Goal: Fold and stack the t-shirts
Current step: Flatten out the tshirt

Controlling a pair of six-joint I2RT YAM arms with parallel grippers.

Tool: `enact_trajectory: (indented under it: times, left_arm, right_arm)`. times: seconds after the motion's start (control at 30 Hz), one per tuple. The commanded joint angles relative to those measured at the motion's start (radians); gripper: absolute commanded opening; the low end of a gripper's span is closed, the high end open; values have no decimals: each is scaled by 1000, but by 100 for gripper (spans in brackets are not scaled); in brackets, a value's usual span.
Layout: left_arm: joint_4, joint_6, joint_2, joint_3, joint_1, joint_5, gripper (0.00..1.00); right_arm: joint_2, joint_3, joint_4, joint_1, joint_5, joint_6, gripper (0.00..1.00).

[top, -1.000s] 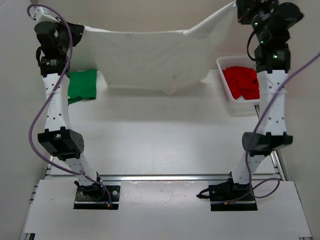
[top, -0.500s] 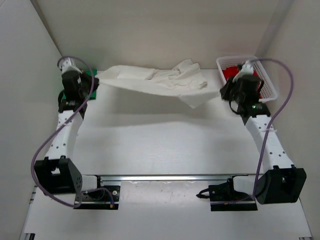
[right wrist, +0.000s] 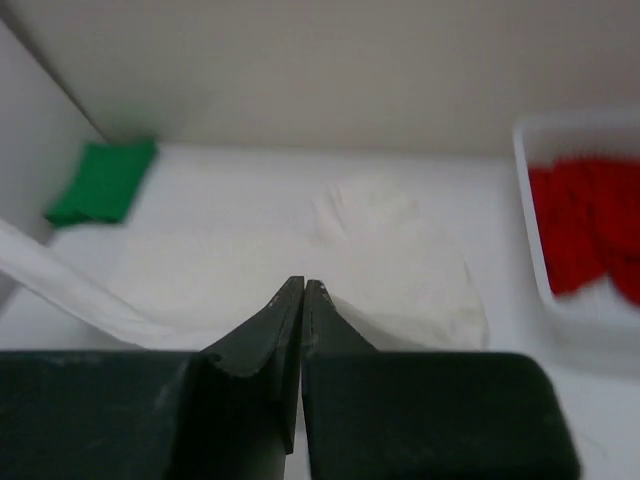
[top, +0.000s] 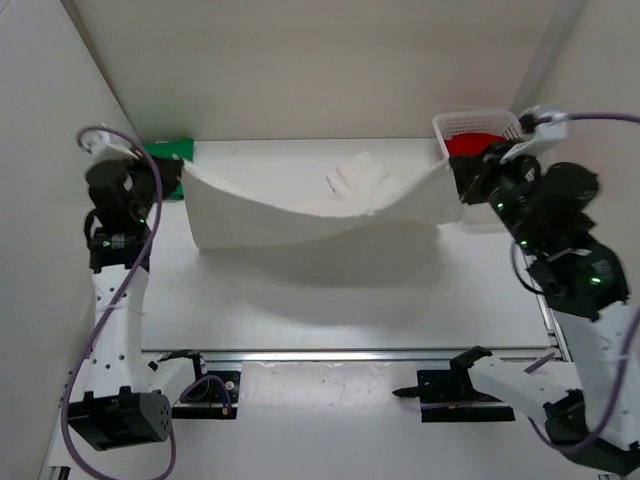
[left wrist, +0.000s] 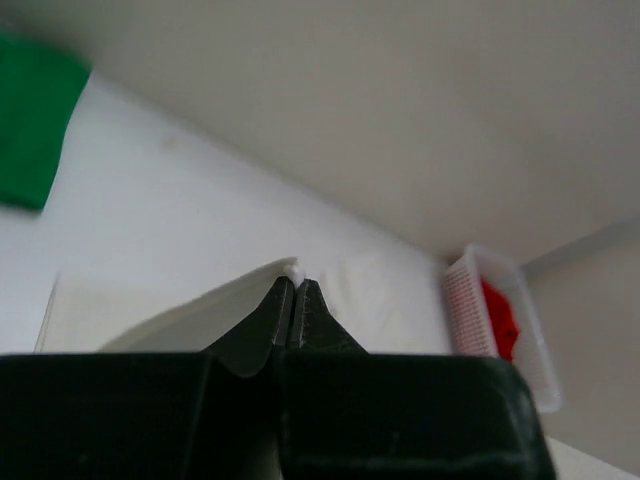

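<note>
Holding off-white shirt [top: 300, 210] between L gripper [left wrist: 293, 286] & R gripper [right wrist: 303, 286], both jaws clamped on its corners (middle sagging).

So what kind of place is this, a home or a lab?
Most likely a robotics lab test cell: a left arm and right arm bolted to a metal rail, a white table boxed in by plain panels, and an off-white t-shirt held between the arms.

White mesh basket [top: 476, 119] — far right, pale table [top: 350, 300]

Off-white t-shirt [top: 300, 215]; bright green t-shirt [top: 170, 150]; red t-shirt [top: 470, 144] in white mesh basket [top: 478, 117]; black fingers [left wrist: 262, 330].
</note>
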Motion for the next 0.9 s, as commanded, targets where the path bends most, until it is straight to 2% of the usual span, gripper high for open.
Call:
enact_trajectory:
  times: [0.0, 0.07, 0.13, 0.2, 0.23, 0.3, 0.37, 0.47, 0.53, 0.6, 0.67, 0.7, 0.77, 0.87]
  left_arm:
    - [-48, 1, -25, 315, 11, 68, 0]
    - [-88, -7, -5, 467, 12, 78, 0]
    - [-116, -23, 32, 571, 23, 94, 0]
    - [-151, -22, 76, 671, 40, 98, 0]
    - [-159, -30, 96, 717, 39, 95, 0]
    - [-174, -27, 124, 794, 42, 83, 0]
    - [-180, -19, 145, 816, 29, 69, 0]
    - [-161, -8, 153, 767, 17, 46, 0]
    - [-125, -2, 149, 687, 2, 33, 0]
    - [-64, 0, 153, 553, -29, 3, 0]
    - [-36, 7, 188, 491, -41, -27, 0]
    - [-21, 12, 226, 468, -56, -42, 0]
    - [-30, 44, 311, 487, -73, -64, 0]
    - [-48, 42, 478, 585, -77, -41, 0]
  right_arm:
    - [75, 394, -49, 199, 304, -85, 0]
    - [177, 565, -34, 383, 441, -174, 0]
    - [277, 750, 14, 476, 577, -329, 0]
    - [374, 902, 25, 426, 524, -394, 0]
    - [399, 906, 95, 486, 554, -449, 0]
    - [442, 923, 187, 458, 541, -500, 0]
    - [480, 985, 247, 472, 533, -576, 0]
    - [515, 964, 362, 465, 535, -682, 1]
    - [541, 932, 376, 404, 509, -673, 0]
    - [590, 904, 259, 154, 318, -463, 0]
    - [651, 898, 208, -27, 31, -317, 0]
    - [708, 903, 186, -98, -64, -252, 0]
    - [791, 904, 180, -165, -163, -221, 0]
    - [928, 964, 204, -222, -217, -147, 0]
